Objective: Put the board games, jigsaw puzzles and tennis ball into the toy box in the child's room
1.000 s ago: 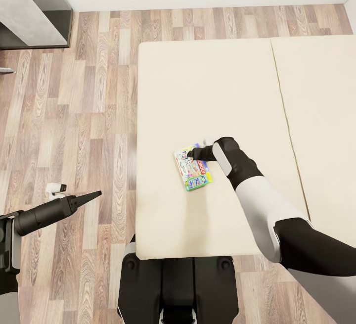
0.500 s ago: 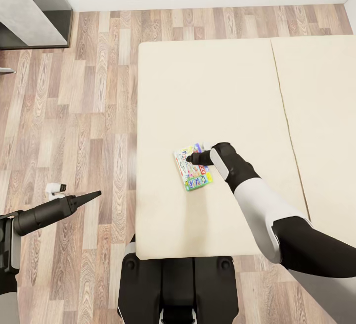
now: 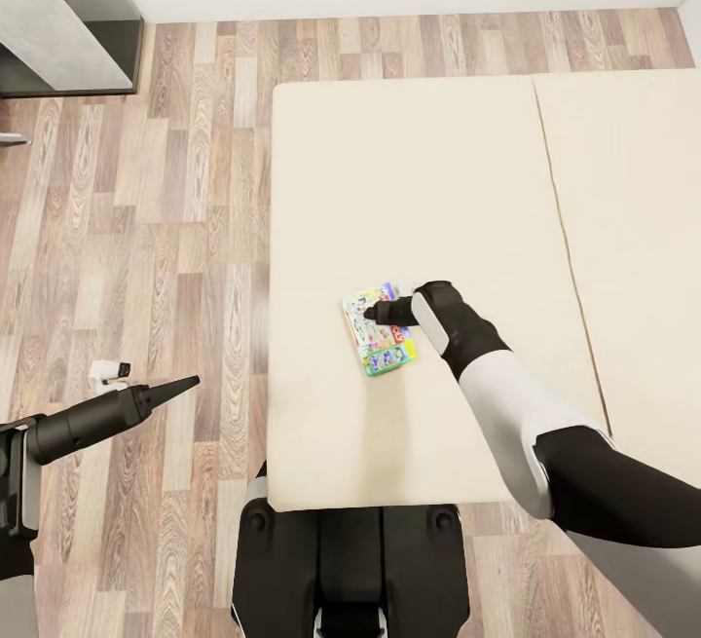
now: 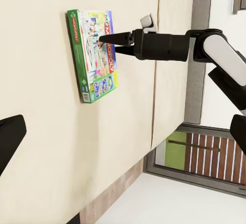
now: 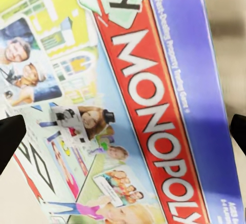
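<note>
Left gripper [image 3: 185, 383] hangs over the floor [image 3: 185, 229] beside the bed [image 3: 409, 180], well apart from anything. Its fingers look drawn together to a point in the head view, holding nothing.

Board game [image 3: 380, 329], a Monopoly box, lies flat on the near part of the left mattress pad, face up. Long axis runs away from the robot and a little to the left; the green spine [image 4: 78, 55] faces the floor side of the bed, the blue edge [image 5: 205, 80] faces the right arm.

Right gripper [image 3: 373, 310] sits low over the box's far half, fingers spread. In the right wrist view the two dark fingertips [image 5: 10, 134] stand at either side of the lid, nothing between them yet; in the left wrist view the tips [image 4: 105, 38] point at the printed face, touching it or just short, cannot tell which.

Handling, by my reckoning: thin card, light, stiff enough, glossy lid likely to slip. Lying flat on a soft pad, it offers little edge. Best hold is across the short width, pinching the two long sides near the middle, so it does not swing when lifted.
</note>
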